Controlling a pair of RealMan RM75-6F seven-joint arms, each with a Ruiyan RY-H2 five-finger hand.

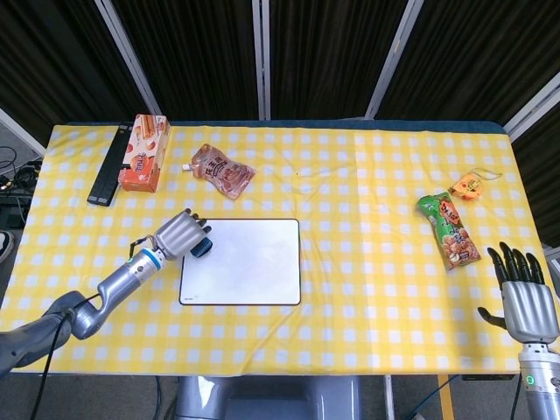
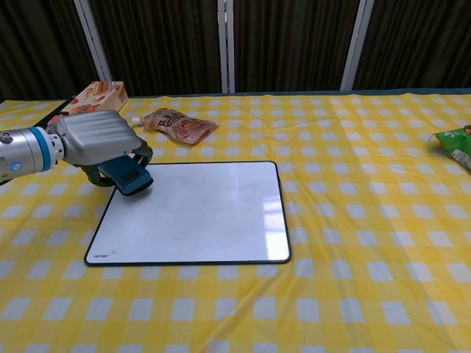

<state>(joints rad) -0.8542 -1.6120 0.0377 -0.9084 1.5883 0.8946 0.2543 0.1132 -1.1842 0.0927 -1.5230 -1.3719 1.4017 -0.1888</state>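
Note:
A white board with a dark frame (image 1: 249,262) (image 2: 199,213) lies flat on the yellow checked cloth. My left hand (image 1: 178,234) (image 2: 94,140) grips a blue eraser (image 1: 202,249) (image 2: 126,176) at the board's upper left corner, its fingers holding it by the sides. My right hand (image 1: 526,293) stands at the table's front right edge, fingers apart and pointing level toward the back, holding nothing. It does not show in the chest view.
An orange snack box (image 1: 143,153) (image 2: 92,95) and a black bar (image 1: 108,166) lie far left. A brown pouch (image 1: 223,171) (image 2: 176,125) lies behind the board. A green snack bag (image 1: 448,229) (image 2: 455,143) and a small orange item (image 1: 468,185) lie right.

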